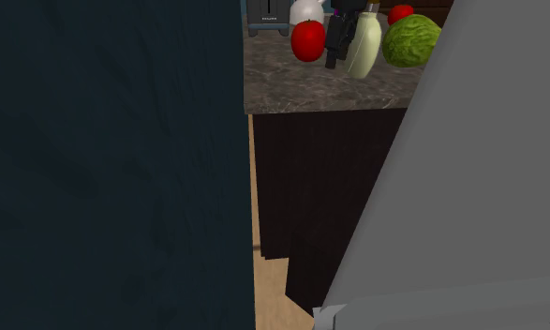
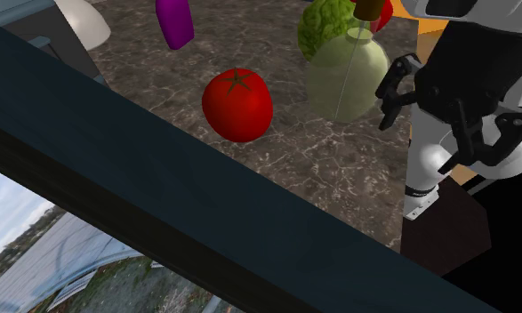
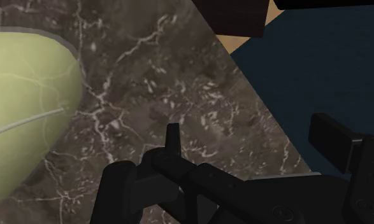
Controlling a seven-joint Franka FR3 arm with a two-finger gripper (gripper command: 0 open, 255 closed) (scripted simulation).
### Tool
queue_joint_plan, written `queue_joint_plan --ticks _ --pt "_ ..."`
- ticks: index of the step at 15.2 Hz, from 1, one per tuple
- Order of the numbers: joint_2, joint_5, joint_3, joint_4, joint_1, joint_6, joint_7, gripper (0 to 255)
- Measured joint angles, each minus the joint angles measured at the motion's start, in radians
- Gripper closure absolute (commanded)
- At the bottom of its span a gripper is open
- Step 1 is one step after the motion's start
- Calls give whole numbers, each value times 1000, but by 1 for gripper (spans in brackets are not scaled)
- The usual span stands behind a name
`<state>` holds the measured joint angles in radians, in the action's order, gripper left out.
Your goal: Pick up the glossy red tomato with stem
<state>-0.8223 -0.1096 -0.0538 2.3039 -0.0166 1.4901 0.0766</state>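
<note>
Dark blue panelling [image 1: 113, 169] takes up the shoulder view's left, closest to the camera, and the grey stand [image 1: 469, 206] takes up its lower right. Between them, far back, a brown marbled counter [image 1: 319, 89] sits above a dark cabinet front [image 1: 329, 187]. On it the red tomato [image 1: 308, 40] appears just to the left of the black gripper [image 1: 336, 42], which points down, with a pale green bottle [image 1: 364, 45] and a green lettuce [image 1: 411, 41] to its right. A grey appliance [image 1: 266, 14] behind carries a small pale mark, too small to read. In the second exterior view a dark blue beam [image 2: 205, 204] crosses the foreground. Beyond it the tomato [image 2: 237, 105], glossy, with a green stem on top, rests on the counter [image 2: 339, 169], apart from everything. The bottle [image 2: 346, 76] stands between it and the gripper [image 2: 390, 93], whose white arm [image 2: 428, 169] comes in from the right edge, hand turned toward the bottle. A purple object [image 2: 174, 22] and the lettuce [image 2: 328, 25] lie farther back. In the wrist view the two fingers [image 3: 172, 137] stand apart over bare counter [image 3: 153, 76], clasping nothing, with the bottle [image 3: 26, 114] off to one side.
</note>
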Motion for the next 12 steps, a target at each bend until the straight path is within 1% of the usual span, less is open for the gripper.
queue_joint_plan --ticks 2,5,12 --pt "13 6 5 -13 2 -2 6 0" --pt "91 42 38 -83 15 -3 49 0" --pt "336 116 118 -358 40 -54 160 0"
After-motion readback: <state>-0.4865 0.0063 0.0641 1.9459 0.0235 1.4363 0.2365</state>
